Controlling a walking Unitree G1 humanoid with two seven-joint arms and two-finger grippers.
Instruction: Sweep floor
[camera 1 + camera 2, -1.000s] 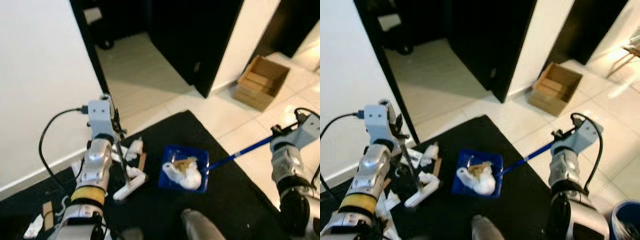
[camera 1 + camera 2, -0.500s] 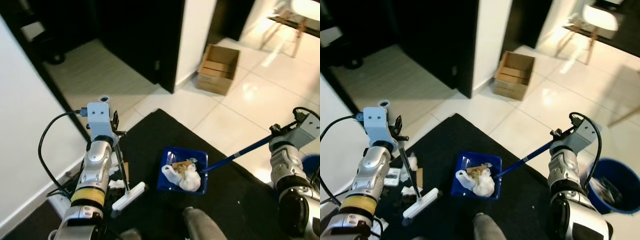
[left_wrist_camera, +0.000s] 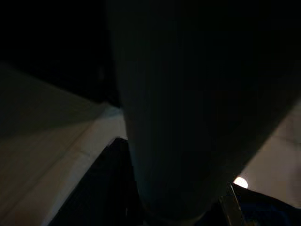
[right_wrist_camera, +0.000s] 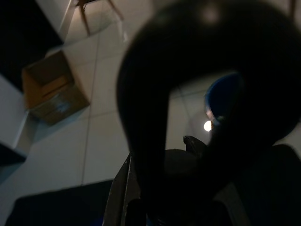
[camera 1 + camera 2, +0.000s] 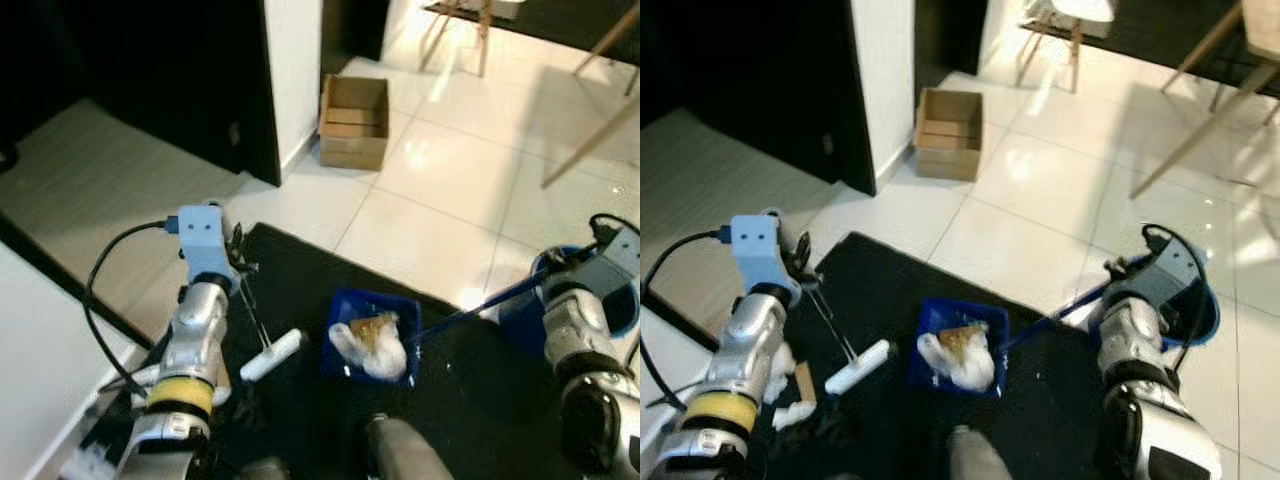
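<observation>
A loaded dustpan (image 5: 370,335) sits over the black mat (image 5: 470,380), white wrappers and scraps heaped inside — litter still lies on the mat by the left arm, with emptying the step in hand. The right gripper (image 5: 575,272) is closed around the pan's long blue handle (image 5: 470,312); the left gripper (image 5: 238,268) clamps the thin shaft of the brush (image 5: 271,355), its white head down on the mat. A blue bin (image 5: 1200,300) stands just beside the right arm — next, carry the pan level to it and tip.
</observation>
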